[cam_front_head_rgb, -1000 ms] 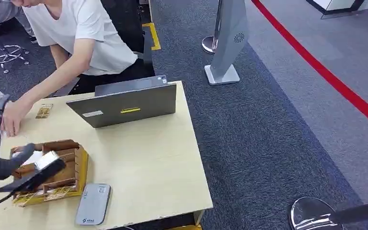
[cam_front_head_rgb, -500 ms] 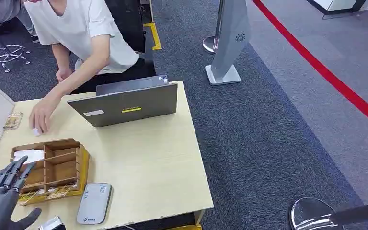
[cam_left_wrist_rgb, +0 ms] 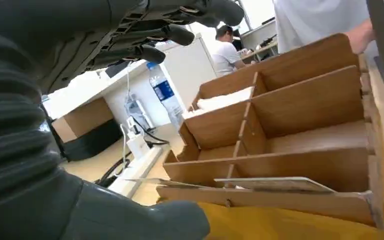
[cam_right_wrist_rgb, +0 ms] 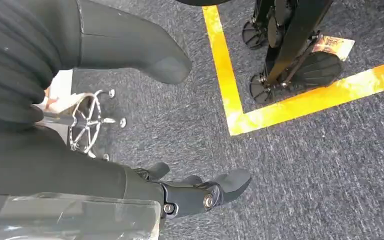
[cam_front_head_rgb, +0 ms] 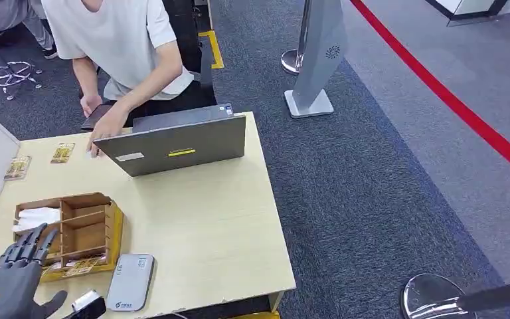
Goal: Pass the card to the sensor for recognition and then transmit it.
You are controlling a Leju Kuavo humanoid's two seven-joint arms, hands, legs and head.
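Observation:
My left hand (cam_front_head_rgb: 12, 287) hovers at the table's near left corner, fingers spread, holding nothing, just short of the wooden divided box (cam_front_head_rgb: 87, 228). Gold cards (cam_front_head_rgb: 74, 266) lie in the box's front slot; in the left wrist view one card (cam_left_wrist_rgb: 275, 184) lies flat there, beyond my thumb (cam_left_wrist_rgb: 130, 220) and below my dark fingers (cam_left_wrist_rgb: 170, 35). The grey flat sensor (cam_front_head_rgb: 129, 282) lies to the right of the box, near the front edge. Two more gold cards (cam_front_head_rgb: 62, 153) (cam_front_head_rgb: 17, 167) lie at the far left of the table. My right hand (cam_right_wrist_rgb: 200, 192) hangs over carpet, holding nothing.
A grey laptop (cam_front_head_rgb: 179, 143) stands open at the table's (cam_front_head_rgb: 212, 226) far side. A person in a white shirt (cam_front_head_rgb: 119, 40) leans over it, one hand (cam_front_head_rgb: 109, 125) at the laptop's left edge. White paper (cam_front_head_rgb: 38, 216) fills the box's far-left compartment. A grey stand (cam_front_head_rgb: 315, 60) is on the carpet.
My left hand dropped from above the box to the table's near left corner. The person's hand pulled back from the table's left side to the laptop's edge, uncovering a gold card.

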